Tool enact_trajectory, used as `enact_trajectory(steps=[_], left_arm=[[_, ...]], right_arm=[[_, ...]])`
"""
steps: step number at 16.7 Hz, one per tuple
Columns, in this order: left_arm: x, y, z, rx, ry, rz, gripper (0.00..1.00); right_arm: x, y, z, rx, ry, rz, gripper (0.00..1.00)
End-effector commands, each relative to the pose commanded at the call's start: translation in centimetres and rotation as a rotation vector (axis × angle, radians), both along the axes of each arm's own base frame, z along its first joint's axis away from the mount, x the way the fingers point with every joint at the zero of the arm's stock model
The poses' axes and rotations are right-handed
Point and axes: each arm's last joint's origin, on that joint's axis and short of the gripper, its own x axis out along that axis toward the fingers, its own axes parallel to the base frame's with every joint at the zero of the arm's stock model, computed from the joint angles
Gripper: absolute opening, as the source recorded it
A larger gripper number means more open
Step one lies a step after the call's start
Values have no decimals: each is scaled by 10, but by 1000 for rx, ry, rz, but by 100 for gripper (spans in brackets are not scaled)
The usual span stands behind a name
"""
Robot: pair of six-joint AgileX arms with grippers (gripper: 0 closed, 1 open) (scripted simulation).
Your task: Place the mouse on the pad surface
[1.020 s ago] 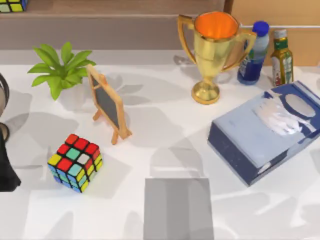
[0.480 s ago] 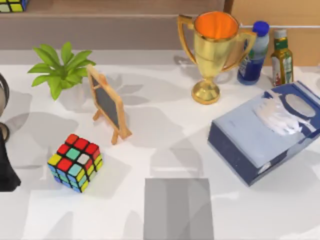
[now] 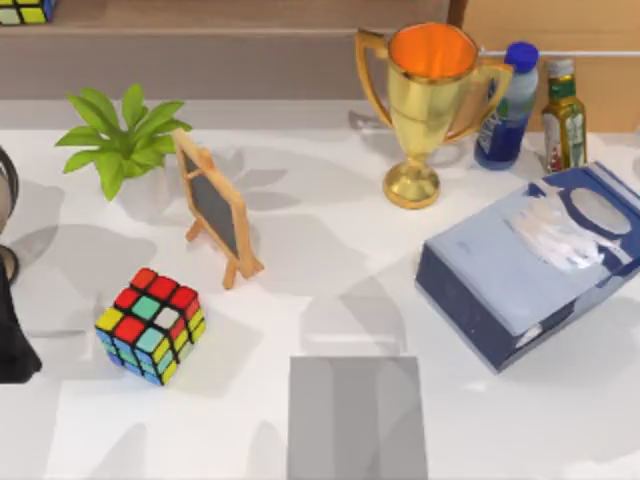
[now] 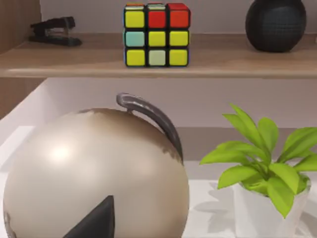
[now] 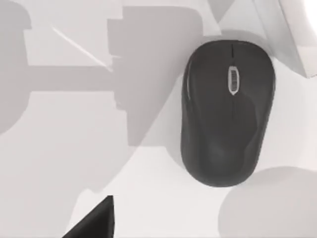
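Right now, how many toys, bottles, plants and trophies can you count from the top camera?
Rubik's cubes: 2
Bottles: 2
Plants: 1
Trophies: 1
Total: 6

white table (image 3: 300, 250) with soft grey shadows; wooden shelf (image 4: 208, 62) against a pale wall (image 4: 213, 15).

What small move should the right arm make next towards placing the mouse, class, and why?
Probably lower the right arm's gripper straight over the black oval mouse: it lies untouched on the white table, not on the flat grey rectangular pad, with the wrist camera looking down on it.
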Motion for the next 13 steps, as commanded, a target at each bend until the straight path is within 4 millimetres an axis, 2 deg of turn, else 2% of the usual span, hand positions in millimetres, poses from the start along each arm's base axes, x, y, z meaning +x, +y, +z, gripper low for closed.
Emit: enact_trajectory(steps=[4, 10, 13], left_arm=[[0, 0, 0, 0, 0, 0, 100], [0, 0, 0, 0, 0, 0, 100], [0, 0, 0, 0, 0, 0, 100]], right_arm=[[8, -1, -29, 0, 1, -1, 100], [-1, -6, -84, -1, 6, -6, 100], [-3, -2, -97, 1, 3, -4, 100]])
